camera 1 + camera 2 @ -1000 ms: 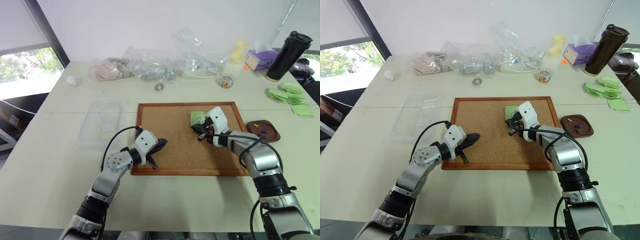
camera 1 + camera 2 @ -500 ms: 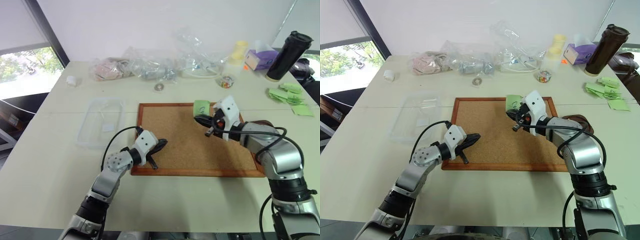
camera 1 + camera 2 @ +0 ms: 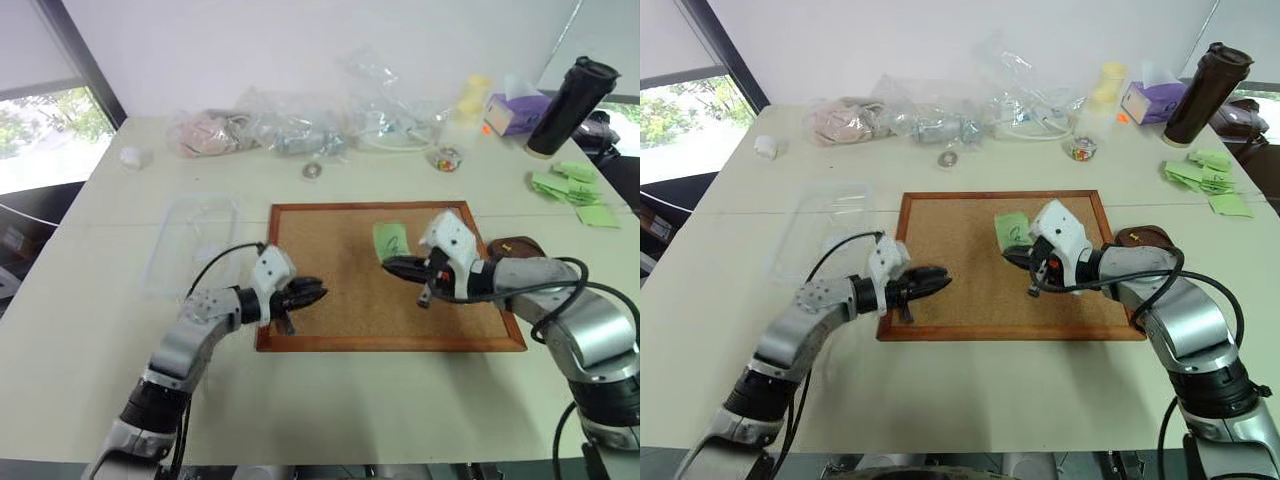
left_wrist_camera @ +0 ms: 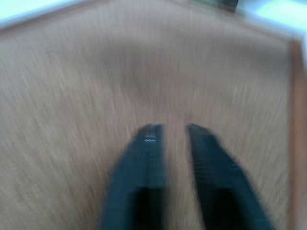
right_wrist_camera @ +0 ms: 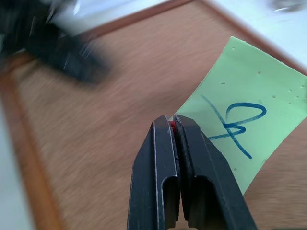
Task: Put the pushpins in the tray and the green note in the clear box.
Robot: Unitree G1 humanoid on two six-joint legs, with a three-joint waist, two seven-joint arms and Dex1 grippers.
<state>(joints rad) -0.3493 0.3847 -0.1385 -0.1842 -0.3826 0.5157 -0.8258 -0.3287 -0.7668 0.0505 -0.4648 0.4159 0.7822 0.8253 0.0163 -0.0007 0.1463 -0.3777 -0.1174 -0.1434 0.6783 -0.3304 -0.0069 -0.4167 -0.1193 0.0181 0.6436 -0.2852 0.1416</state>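
Note:
My right gripper (image 5: 171, 122) is shut on a red pushpin (image 5: 172, 125), of which only a red speck shows between the fingertips. The green note (image 5: 249, 124), with a blue scribble, is at those tips by one corner and is lifted over the cork board (image 3: 340, 250). My left gripper (image 3: 312, 293) hovers over the board's near left corner, open and empty. The clear box (image 3: 195, 240) lies left of the board. The dark brown tray (image 3: 1148, 237) sits off the board's right edge, partly behind my right arm.
Clear plastic bags (image 3: 300, 130) and a small pot of coloured bits (image 3: 447, 158) line the back of the table. A black tumbler (image 3: 570, 95), a purple tissue box (image 3: 510, 110) and a heap of green slips (image 3: 570, 185) stand at the far right.
My right gripper has drawn back and up over the board, carrying the note with it. The left gripper has risen slightly and opened.

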